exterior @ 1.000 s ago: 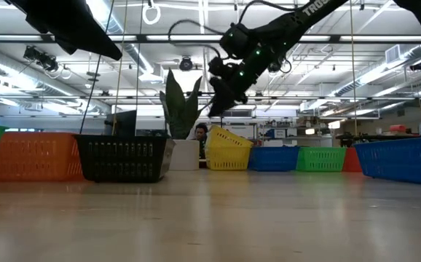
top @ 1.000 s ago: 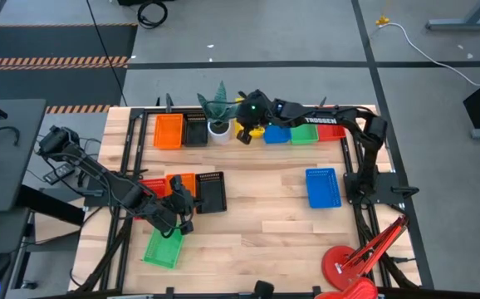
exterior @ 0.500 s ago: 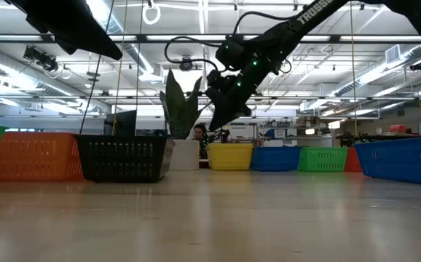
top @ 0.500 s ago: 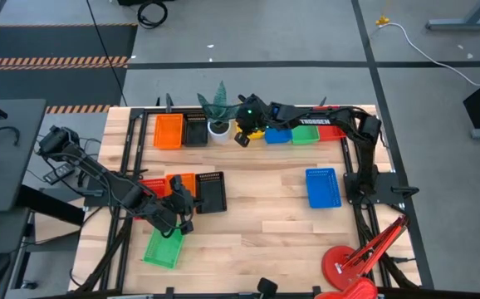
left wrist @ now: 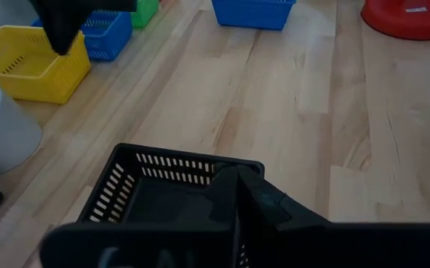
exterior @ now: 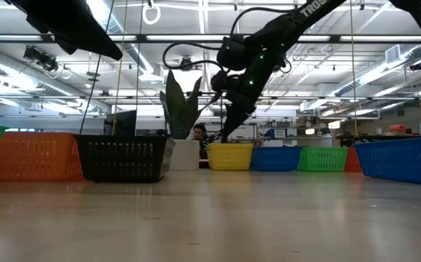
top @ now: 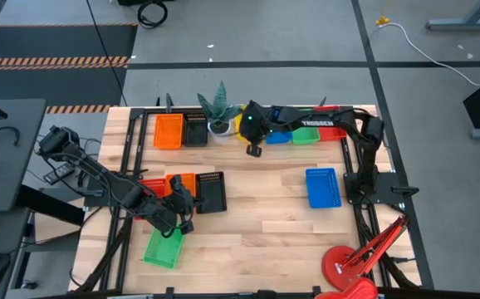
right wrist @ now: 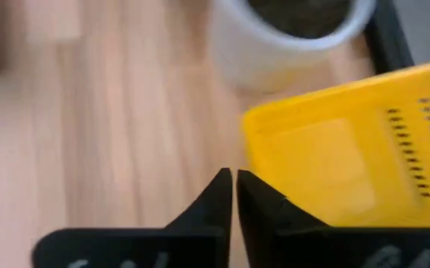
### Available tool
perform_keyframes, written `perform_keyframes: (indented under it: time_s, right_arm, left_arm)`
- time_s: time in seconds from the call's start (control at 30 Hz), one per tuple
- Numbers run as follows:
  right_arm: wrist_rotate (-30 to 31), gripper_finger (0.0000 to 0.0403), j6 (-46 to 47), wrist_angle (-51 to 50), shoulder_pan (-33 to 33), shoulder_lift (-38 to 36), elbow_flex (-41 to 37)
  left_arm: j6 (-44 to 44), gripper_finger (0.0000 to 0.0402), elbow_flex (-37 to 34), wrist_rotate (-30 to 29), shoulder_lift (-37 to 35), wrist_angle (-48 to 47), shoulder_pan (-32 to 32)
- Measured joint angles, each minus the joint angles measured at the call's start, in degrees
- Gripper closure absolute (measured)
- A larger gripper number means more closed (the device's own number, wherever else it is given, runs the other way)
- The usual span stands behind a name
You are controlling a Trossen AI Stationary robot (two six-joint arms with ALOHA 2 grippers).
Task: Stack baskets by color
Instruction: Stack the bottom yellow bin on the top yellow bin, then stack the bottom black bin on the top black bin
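Note:
A yellow basket point(exterior: 230, 156) stands level in the far row beside a white pot point(right wrist: 289, 37), mostly hidden under my right arm in the high view. My right gripper point(right wrist: 233, 179) hangs just above its left end point(exterior: 227, 135). The fingers are shut to a thin slit with nothing between them, beside the basket's corner point(right wrist: 256, 141). My left gripper point(left wrist: 236, 179) is shut at the near left point(top: 183, 204), over a black basket point(left wrist: 163, 190) that sits flat on the table point(top: 211, 193). My left gripper reaches with shut fingers over the black basket's left rim. I cannot tell whether it touches the basket.
The far row holds an orange basket point(top: 168, 130), a black one point(top: 196, 130), the potted plant point(top: 219, 120), then blue point(top: 277, 135), green point(top: 306, 134) and red point(top: 332, 130) baskets. Red point(top: 151, 186), orange point(top: 182, 181) and green point(top: 164, 247) baskets lie near left. A blue basket point(top: 323, 187) and red lamp point(top: 348, 266) are right.
The yellow basket, which stood tilted on another yellow one under my right gripper, has settled level. My right gripper has tipped more steeply downward and swung toward the table's near edge and slightly right, now beside the basket's left end.

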Motion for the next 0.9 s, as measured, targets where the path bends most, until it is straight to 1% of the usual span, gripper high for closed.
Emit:
perform_keyframes:
  time_s: [0.17, 0.27, 0.43, 0.57, 0.67, 0.77, 0.9]
  right_arm:
    - [0.53, 0.0325, -6.43, -0.23, 2.06, 0.21, 0.09]
    - [1.22, 0.0319, -8.06, 0.2, 2.45, 1.19, 0.09]
    - [6.13, 0.0331, -6.97, 2.93, 1.59, 4.32, 0.07]
    - [6.54, 0.0346, -6.72, 9.55, 1.02, 6.65, 0.07]
    - [6.55, 0.0355, -6.73, 12.41, 1.39, 7.26, 0.07]
    - [6.61, 0.036, -6.75, 11.14, 2.02, 6.42, 0.07]
    - [6.78, 0.0364, -5.74, 7.33, 3.68, 3.27, 0.07]
  left_arm:
    - [0.42, 0.0393, 0.0, 0.0, 0.0, -0.01, 0.0]
    - [0.39, 0.039, 0.0, 0.0, 0.0, -0.01, 0.0]
    - [0.37, 0.0381, -0.02, -0.01, 0.0, 0.04, 0.0]
    - [0.42, 0.0382, -0.02, 0.0, 0.02, 0.03, 0.0]
    - [0.4, 0.0389, -0.02, 0.0, 0.02, -0.09, 0.0]
    - [0.14, 0.0392, -0.02, 0.0, 0.02, -0.31, 0.0]
    - [-0.02, 0.0389, -0.02, 0.0, 0.02, -0.44, 0.0]
